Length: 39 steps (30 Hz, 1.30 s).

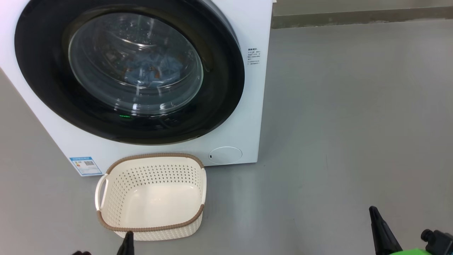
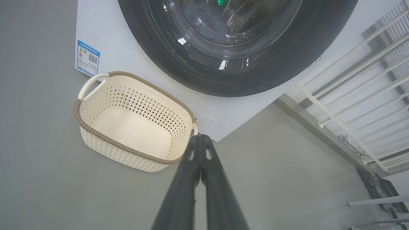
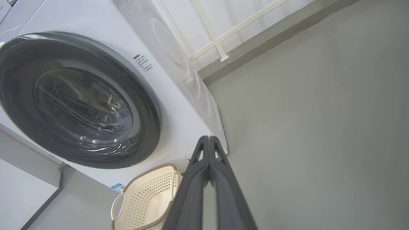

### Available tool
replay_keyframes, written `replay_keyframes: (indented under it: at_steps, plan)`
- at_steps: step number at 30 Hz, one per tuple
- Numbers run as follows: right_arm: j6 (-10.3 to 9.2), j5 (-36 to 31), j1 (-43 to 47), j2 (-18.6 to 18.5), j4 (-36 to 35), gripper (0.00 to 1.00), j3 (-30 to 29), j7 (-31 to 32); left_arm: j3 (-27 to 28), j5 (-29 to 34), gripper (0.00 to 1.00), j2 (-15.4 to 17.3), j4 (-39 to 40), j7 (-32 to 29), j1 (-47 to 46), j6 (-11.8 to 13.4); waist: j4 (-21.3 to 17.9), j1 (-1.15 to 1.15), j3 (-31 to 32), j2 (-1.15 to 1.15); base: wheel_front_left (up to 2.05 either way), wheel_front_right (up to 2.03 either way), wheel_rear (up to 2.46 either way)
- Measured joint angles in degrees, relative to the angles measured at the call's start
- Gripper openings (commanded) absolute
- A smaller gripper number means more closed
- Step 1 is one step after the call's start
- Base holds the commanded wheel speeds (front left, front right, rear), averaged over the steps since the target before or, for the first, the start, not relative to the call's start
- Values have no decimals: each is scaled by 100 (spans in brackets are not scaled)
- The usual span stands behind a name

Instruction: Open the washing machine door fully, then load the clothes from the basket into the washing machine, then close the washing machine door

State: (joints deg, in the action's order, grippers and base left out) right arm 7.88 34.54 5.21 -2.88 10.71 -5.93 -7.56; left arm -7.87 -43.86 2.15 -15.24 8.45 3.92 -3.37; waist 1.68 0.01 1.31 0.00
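The white washing machine (image 1: 247, 117) stands ahead with its round black-rimmed door (image 1: 42, 81) lying flush against its front. Through the glass I see the light blue clothes (image 1: 148, 72) in the drum. The cream basket (image 1: 152, 196) with a brown rim sits on the floor in front of the machine, with nothing in it. My left gripper (image 2: 200, 136) is shut and holds nothing; its tip (image 1: 128, 239) shows by the basket's near rim. My right gripper (image 3: 208, 138) is shut too, low at the right (image 1: 375, 216), away from the machine (image 3: 179, 127).
Grey floor (image 1: 354, 124) spreads to the right of the machine. A wall base (image 1: 354, 16) runs along the back. White railing bars (image 2: 345, 105) stand beside the machine. A blue label sticker (image 1: 85, 165) sits low on the machine's front.
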Motion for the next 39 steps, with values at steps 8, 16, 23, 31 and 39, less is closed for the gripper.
replay_keyframes:
  at_steps: [8,16,23,31,39]
  plan:
    - [0,557,-105,5,35,0,-18,127,99,-470,0,5,0,-144,-77,-36,-16,0,-15,0,0,0,0]
    - [0,1082,-196,11,78,0,-31,253,199,-913,0,10,0,-249,-159,-52,-32,0,-29,0,0,0,0]
    - [-1,1582,-275,15,121,0,-46,358,290,-1328,0,16,1,-378,-193,-96,-46,0,-41,0,0,0,0]
    - [-1,2020,-311,18,160,0,-58,500,383,-1750,0,20,1,-489,-279,-112,-61,0,-54,0,0,0,0]
    - [-3,2588,-418,20,207,0,-70,606,481,-2223,0,23,1,-603,-303,-153,-76,0,-68,0,0,0,0]
